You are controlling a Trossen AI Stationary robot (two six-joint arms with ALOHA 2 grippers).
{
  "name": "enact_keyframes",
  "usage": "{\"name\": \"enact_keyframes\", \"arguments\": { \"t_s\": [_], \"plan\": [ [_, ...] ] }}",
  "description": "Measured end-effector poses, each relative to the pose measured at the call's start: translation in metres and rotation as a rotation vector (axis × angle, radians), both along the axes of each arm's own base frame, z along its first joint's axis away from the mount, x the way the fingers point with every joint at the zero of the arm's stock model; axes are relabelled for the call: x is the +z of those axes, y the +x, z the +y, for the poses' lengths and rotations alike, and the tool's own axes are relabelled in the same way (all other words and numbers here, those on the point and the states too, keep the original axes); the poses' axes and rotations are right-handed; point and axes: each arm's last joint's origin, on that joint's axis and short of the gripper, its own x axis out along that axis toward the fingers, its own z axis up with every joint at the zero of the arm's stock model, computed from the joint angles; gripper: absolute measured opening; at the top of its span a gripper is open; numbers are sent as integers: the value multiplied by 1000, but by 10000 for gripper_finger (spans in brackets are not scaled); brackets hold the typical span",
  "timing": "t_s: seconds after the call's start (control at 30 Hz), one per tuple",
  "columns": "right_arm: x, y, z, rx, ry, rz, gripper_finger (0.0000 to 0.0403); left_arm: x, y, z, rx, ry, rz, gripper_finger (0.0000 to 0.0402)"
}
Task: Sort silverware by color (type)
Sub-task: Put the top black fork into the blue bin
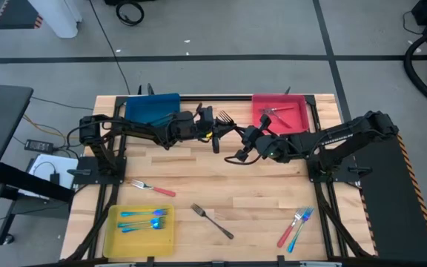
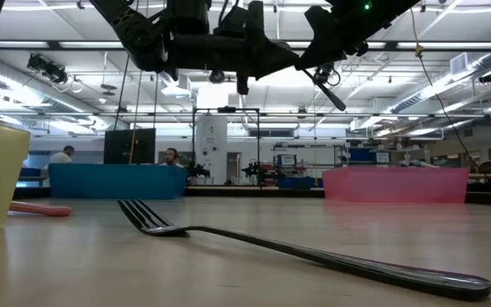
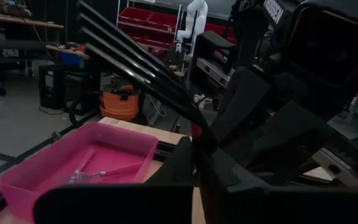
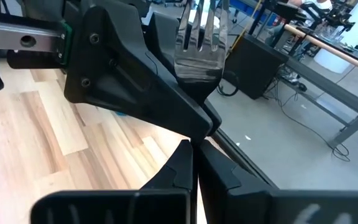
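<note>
A dark grey metal fork hangs in the air above the far middle of the wooden table, between the blue tray and the red tray. Both arms meet at it: the left pincer and the right pincer each appear closed on the fork, the left wrist view showing the tines rising from between closed fingers with the other arm's pincer right against them, and the right wrist view showing the fork head upright past its own shut fingers. The red tray holds a few red-handled utensils. Nearer the front edge, a second grey fork lies alone on the table's centre; the low view shows it close up, tines raised. To its left lies a red-handled fork, and beyond that the yellow tray holds several blue-handled utensils. Toward the front right, a red-handled utensil and a blue-handled fork lie side by side, touching or nearly so. People are faintly visible in the room behind the table.
</note>
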Motion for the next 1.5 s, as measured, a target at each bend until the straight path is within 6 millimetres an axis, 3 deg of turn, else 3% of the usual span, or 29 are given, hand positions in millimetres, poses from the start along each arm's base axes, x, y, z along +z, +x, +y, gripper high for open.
{"name": "enact_keyframes", "arguments": {
  "t_s": [0.53,0.7,1.0,1.23,1.5],
  "plan": [
    [-3,-1,0,-28,-31,29,90,1,-1,5,31,78,18,1],
    [-4,-5,1,-67,-65,66,99,0,-9,19,79,100,147,1],
    [-9,-10,6,-44,-67,130,99,24,-51,44,156,103,372,0],
    [-13,-13,5,-61,-19,140,99,44,-104,59,226,75,581,0],
    [-13,-13,5,-47,2,134,100,40,-154,76,405,103,915,4]
  ]
}}
